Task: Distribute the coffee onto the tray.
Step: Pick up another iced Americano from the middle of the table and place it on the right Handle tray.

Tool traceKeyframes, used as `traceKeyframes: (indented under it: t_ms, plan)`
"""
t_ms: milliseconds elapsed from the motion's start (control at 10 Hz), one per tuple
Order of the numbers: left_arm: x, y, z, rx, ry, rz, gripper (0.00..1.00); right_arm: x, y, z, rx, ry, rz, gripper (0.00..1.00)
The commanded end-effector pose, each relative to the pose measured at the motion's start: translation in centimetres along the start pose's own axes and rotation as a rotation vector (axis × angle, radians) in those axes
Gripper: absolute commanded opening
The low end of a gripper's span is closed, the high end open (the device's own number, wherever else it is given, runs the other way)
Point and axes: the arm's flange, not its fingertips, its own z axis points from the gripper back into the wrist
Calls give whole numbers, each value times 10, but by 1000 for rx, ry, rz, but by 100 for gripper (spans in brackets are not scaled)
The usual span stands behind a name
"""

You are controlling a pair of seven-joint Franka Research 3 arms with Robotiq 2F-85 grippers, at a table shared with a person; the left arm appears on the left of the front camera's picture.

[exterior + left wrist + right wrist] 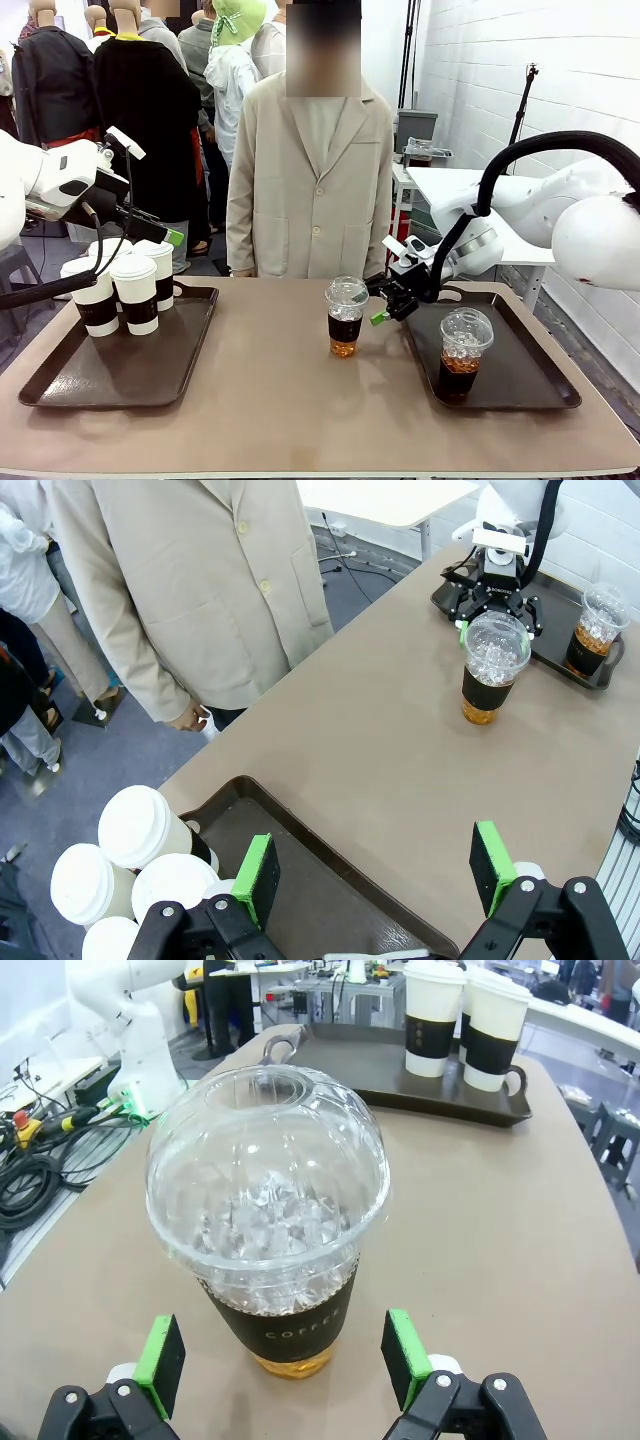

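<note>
Tan table: two trays, iced coffee between.

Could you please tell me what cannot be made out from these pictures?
- Hot cups: front view, their count; they overlap and the left gripper covers some.
- Left tray: left wrist view, cut by the bottom edge.
- Iced cup: front view, sleeve print too small.

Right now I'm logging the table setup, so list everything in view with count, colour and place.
White lidded paper cups with dark brown sleeves: four, on the left tray.
Clear dome-lidded plastic cups of dark iced coffee: two, one on the bare table, one on the right tray.
Dark brown trays: two, left and right.
Tan table: one.
Person in a beige jacket: far side.
Left hand: open, above the left tray.
Right hand: open, beside the table cup.
</note>
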Motion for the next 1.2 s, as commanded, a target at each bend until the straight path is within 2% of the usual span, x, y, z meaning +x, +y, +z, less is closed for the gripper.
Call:
traceKeyframes:
  t_ms: [0,1100]
  plan:
    - [-1,1,1,-6,5,2,100,0,-9,-5,26,19,18,100]
    - [-1,1,1,-6,5,2,100,-3,-19,-38,110,13,42,100]
